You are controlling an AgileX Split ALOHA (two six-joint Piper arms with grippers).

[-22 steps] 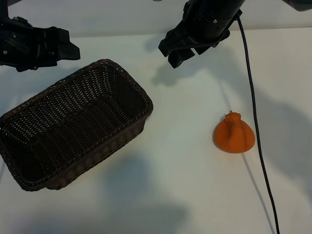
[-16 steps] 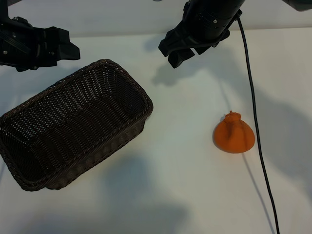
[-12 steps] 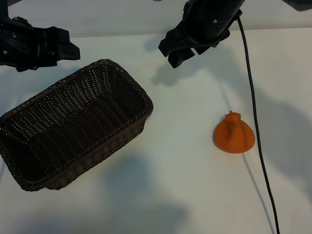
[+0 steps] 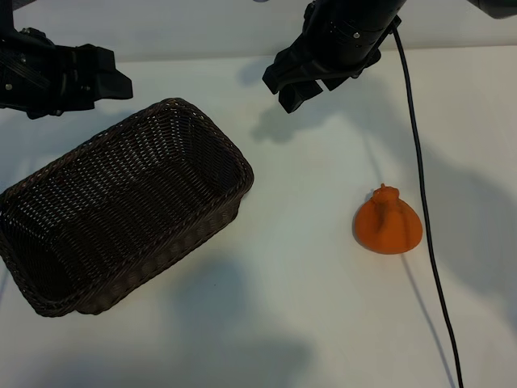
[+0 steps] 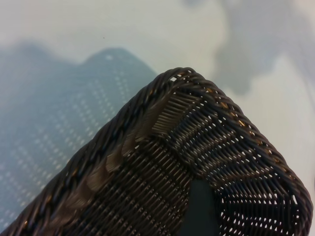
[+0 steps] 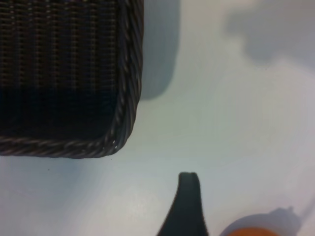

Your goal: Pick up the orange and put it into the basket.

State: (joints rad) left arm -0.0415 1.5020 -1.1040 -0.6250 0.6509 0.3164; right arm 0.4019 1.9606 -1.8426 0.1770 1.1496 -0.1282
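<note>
The orange [image 4: 388,225], a small matte lump with a pinched top, sits on the white table right of centre; its edge shows in the right wrist view [image 6: 251,232]. The dark brown wicker basket [image 4: 212,129] lies at the left, with nothing inside. My right gripper [image 4: 284,90] hovers open near the table's far edge, up and left of the orange and well apart from it; one dark finger [image 6: 189,206] shows in its wrist view. My left gripper [image 4: 121,79] hangs open above the basket's far corner [image 5: 197,83], holding nothing.
A black cable [image 4: 416,162] runs from the right arm down across the table, passing just right of the orange. The basket's corner [image 6: 129,98] lies between the two arms. White table [image 4: 307,307] stretches in front of the basket and the orange.
</note>
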